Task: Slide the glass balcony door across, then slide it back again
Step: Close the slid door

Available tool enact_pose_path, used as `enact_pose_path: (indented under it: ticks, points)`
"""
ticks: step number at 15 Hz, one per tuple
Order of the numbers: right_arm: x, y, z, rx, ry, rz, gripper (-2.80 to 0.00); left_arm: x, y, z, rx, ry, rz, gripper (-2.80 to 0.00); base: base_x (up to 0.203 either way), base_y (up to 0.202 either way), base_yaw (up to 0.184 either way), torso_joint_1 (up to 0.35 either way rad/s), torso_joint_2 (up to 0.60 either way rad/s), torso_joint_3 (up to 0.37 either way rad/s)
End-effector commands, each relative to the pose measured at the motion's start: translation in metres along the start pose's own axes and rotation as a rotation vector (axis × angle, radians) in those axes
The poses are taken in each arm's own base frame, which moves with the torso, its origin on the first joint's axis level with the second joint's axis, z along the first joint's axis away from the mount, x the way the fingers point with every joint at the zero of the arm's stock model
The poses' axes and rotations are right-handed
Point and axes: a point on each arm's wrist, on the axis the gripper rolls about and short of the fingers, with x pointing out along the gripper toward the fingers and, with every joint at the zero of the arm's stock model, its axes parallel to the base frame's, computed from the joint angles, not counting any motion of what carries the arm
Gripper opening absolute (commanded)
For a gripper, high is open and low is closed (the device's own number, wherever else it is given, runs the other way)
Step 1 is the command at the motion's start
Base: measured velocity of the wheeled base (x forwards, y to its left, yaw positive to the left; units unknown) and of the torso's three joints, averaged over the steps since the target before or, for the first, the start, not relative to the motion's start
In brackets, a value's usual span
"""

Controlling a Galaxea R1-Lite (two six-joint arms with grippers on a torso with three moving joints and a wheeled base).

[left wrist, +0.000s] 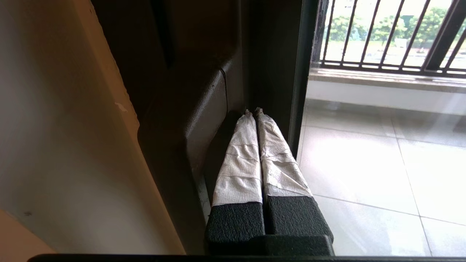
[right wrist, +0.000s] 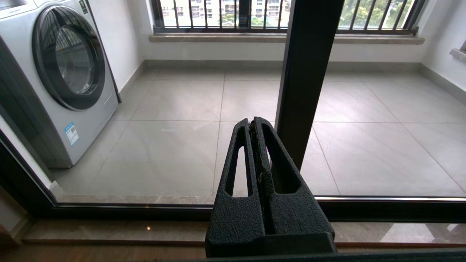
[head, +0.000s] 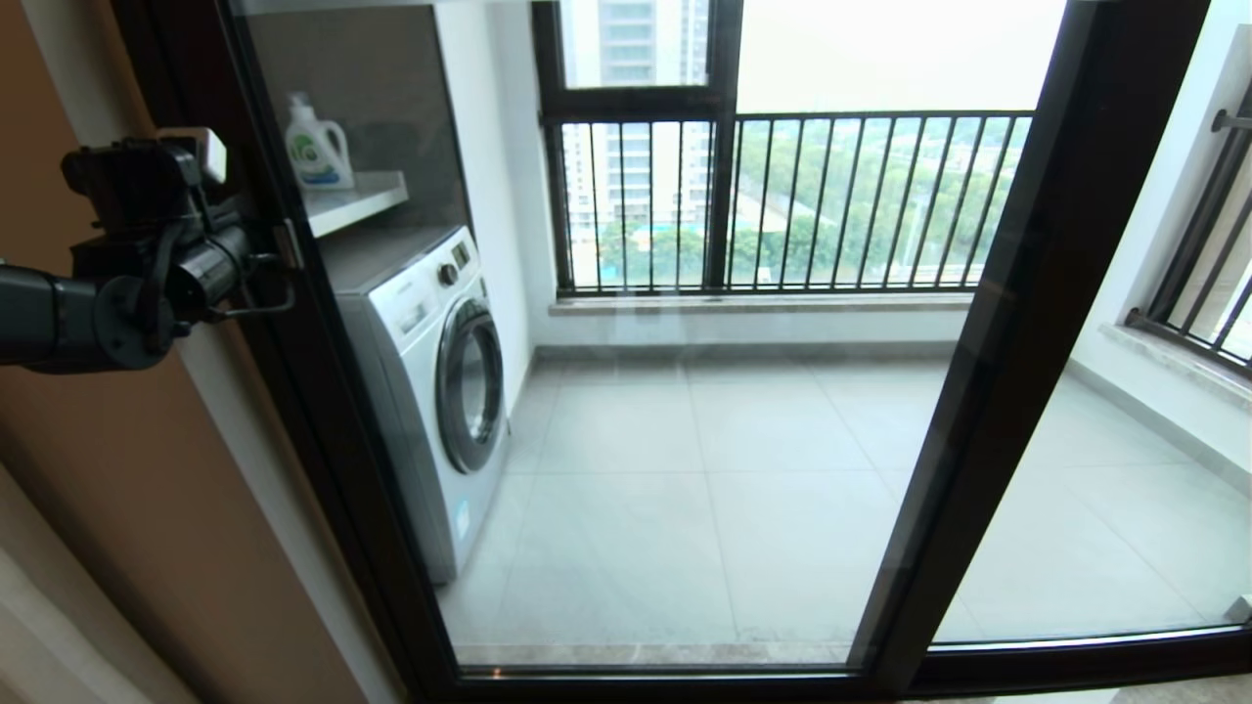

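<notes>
Glass balcony door filled the head view, its left upright at nine o'clock, left gripper pressed into the bar handle there, taped fingers together, right gripper parked low, shut, before the door's right upright

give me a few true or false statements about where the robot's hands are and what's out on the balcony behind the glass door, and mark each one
1. The left hand is at the left upright of the glass balcony door, fingers closed together. True.
2. The right hand is wide open. False: its fingers are pressed together, holding nothing.
3. A washing machine stands on the balcony behind the glass. True.
4. A detergent bottle lies on the balcony floor. False: it stands upright on a shelf above the washing machine.
5. The right hand grips the door's frame. False: it is on the room side of the glass, apart from the frame.
</notes>
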Motion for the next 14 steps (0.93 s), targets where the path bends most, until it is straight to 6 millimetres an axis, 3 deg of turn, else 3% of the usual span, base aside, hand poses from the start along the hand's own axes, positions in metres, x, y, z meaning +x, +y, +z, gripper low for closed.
enact_pose_path:
  ticks: [1,6,10,14]
  points:
    - [0.001,0.000,-0.003,0.000,0.013,0.001,-2.80,-0.009,0.001,0.005,-0.006,-0.007,-0.039,-2.80,0.000,0.000,0.000,0.000,0.00,0.000]
    - [0.001,0.000,-0.003,0.000,0.014,0.000,-2.80,-0.063,0.022,0.015,-0.052,-0.032,-0.290,-2.80,0.000,0.000,0.000,0.000,0.00,0.000]
    - [0.001,0.000,-0.003,0.000,0.014,0.001,-2.80,-0.065,0.041,0.019,-0.084,-0.122,-0.255,-2.80,0.000,0.000,0.000,0.000,0.00,0.000]
    - [0.001,0.000,-0.003,0.000,0.012,0.001,-2.80,-0.064,0.067,-0.001,-0.090,-0.059,-0.331,-2.80,0.000,0.000,0.000,0.000,0.00,0.000]
